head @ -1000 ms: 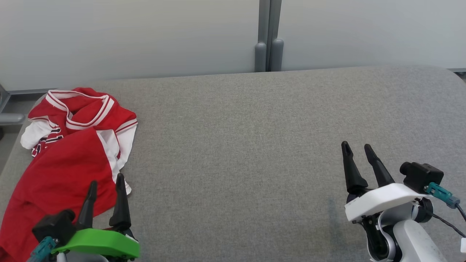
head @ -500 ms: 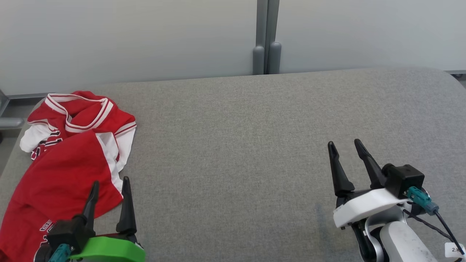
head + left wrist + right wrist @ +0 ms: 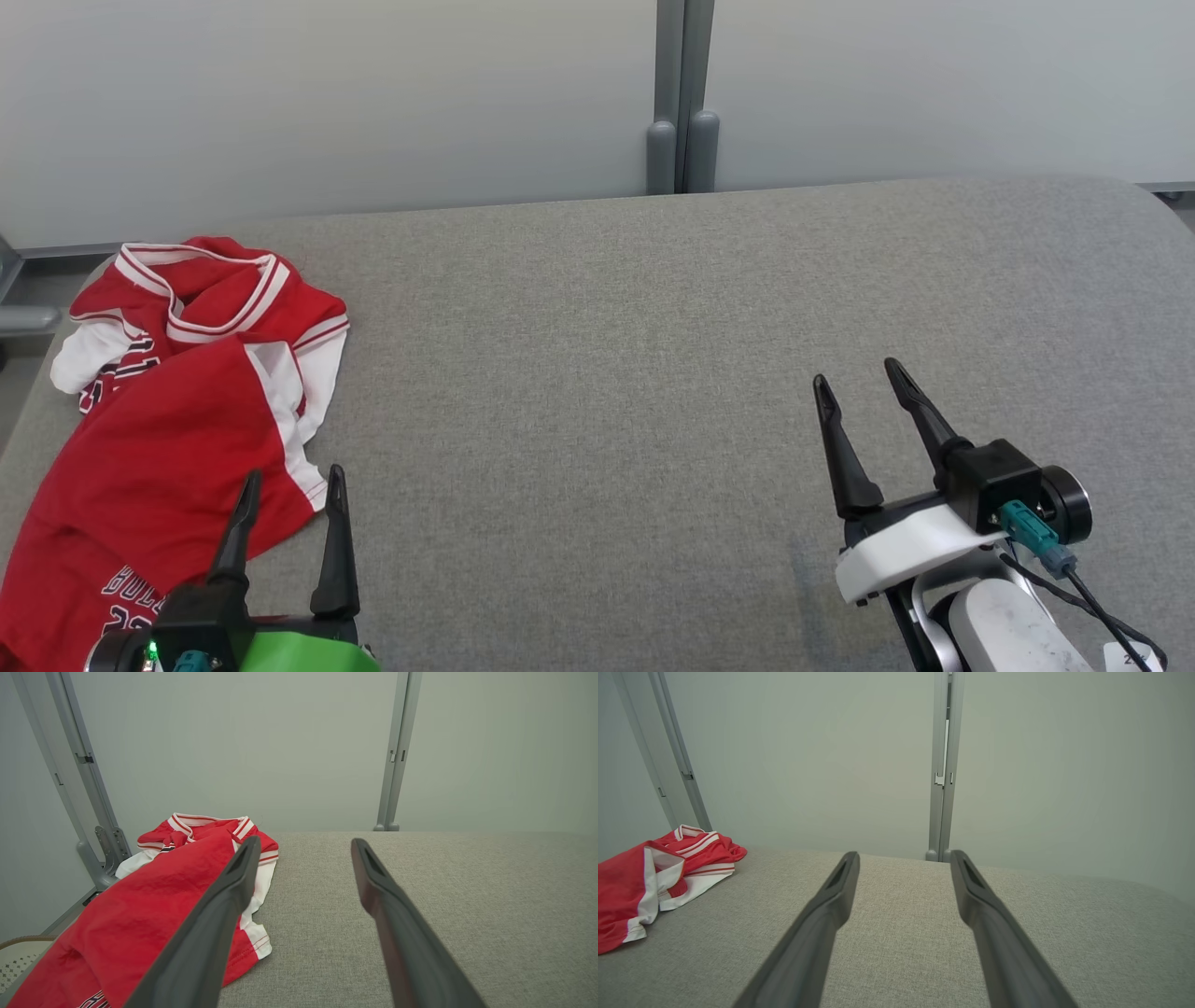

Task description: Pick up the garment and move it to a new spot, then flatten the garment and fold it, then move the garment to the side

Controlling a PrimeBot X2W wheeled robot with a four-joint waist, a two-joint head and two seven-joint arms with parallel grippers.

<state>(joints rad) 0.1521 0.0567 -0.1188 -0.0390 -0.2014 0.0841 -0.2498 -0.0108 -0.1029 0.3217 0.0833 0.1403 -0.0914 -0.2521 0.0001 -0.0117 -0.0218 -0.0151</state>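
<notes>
Red garment at table edge, crumpled

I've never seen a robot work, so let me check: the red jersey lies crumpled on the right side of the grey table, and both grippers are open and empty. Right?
Not quite. The jersey lies crumpled on the left side of the table, as the head view shows. The rest holds: the left gripper and right gripper are open and empty.

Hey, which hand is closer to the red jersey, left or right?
Left. The left hand is open right at the near edge of the red jersey. The right hand, also open, sits far across the grey surface, well apart from it.
</notes>
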